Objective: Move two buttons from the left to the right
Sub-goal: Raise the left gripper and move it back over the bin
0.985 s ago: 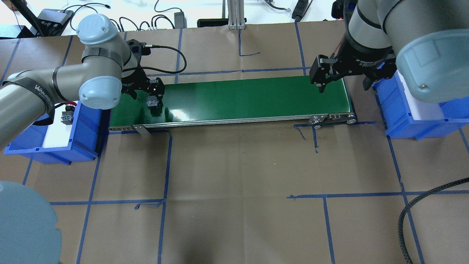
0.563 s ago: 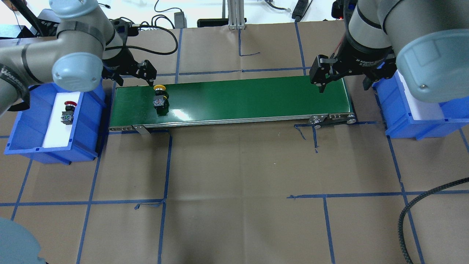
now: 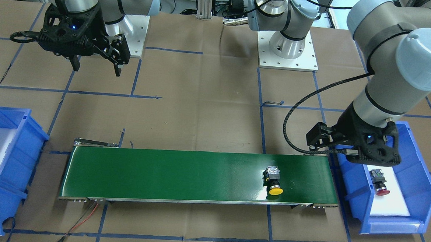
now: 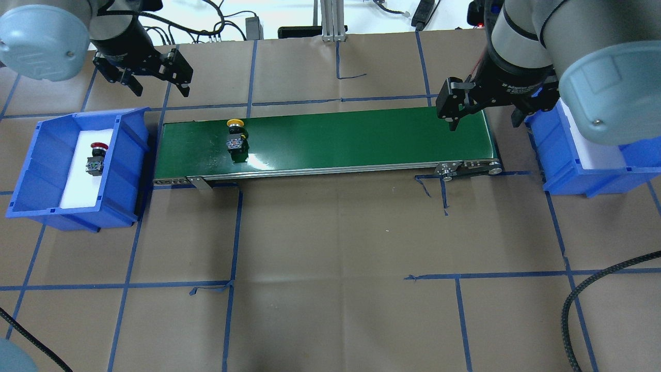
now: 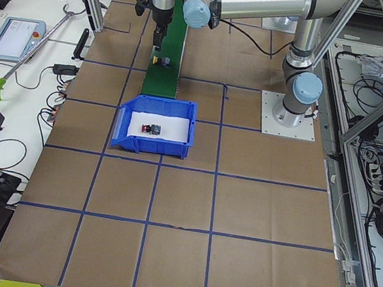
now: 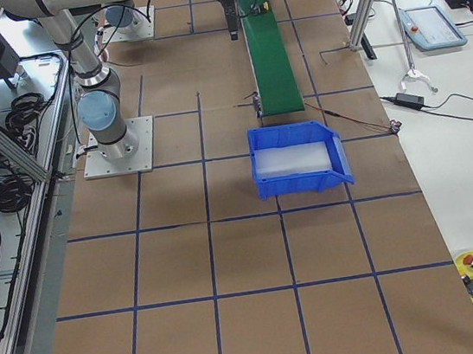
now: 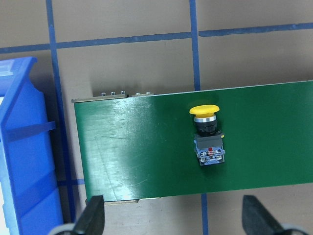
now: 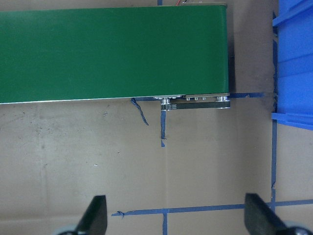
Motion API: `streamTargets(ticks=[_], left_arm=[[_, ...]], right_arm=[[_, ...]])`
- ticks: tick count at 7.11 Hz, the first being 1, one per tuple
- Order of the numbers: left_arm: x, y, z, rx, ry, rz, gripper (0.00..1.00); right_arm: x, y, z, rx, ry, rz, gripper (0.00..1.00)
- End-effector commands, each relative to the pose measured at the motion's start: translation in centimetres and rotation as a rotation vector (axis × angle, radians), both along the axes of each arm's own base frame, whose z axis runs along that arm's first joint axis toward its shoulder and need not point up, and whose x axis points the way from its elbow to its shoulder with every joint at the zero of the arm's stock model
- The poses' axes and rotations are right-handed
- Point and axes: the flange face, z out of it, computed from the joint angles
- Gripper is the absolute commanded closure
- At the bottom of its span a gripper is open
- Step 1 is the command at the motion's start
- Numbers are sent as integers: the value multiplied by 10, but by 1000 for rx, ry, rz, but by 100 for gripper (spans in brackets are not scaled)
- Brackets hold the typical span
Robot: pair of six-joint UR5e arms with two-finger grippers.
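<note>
— Where are the two buttons?

— The yellow-capped button lies on its side on the green conveyor belt, near the belt's left end, with its cap pointing away from the robot. The red-capped button lies in the blue left bin, on the white liner, its cap also turned to the far side.

— Is either one held?

— No. The left gripper hangs raised near the belt's left end with its jaws spread wide and nothing between them. Its wrist camera looks straight down on the yellow-capped button, well clear of both fingers.

— And the other arm?

— The right gripper is released too, jaws apart and bare, raised over the brown-papered table by the belt's right end. Its wrist view shows only that end of the belt, blue tape lines and a blue corner.

— What stands at that end?

— The blue right bin, just beyond the belt's right end, partly hidden behind the right arm in the overhead view.
</note>
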Motion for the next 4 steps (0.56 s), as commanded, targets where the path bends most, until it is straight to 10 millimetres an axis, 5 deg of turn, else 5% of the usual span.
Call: streamTargets(ticks=[1, 4], left_arm=[[102, 1, 0, 4, -12, 5, 0], [208, 22, -10, 18, -21, 4, 0]], right_arm=[[0, 0, 0, 3, -4, 7, 0], [1, 0, 0, 0, -5, 31, 0]])
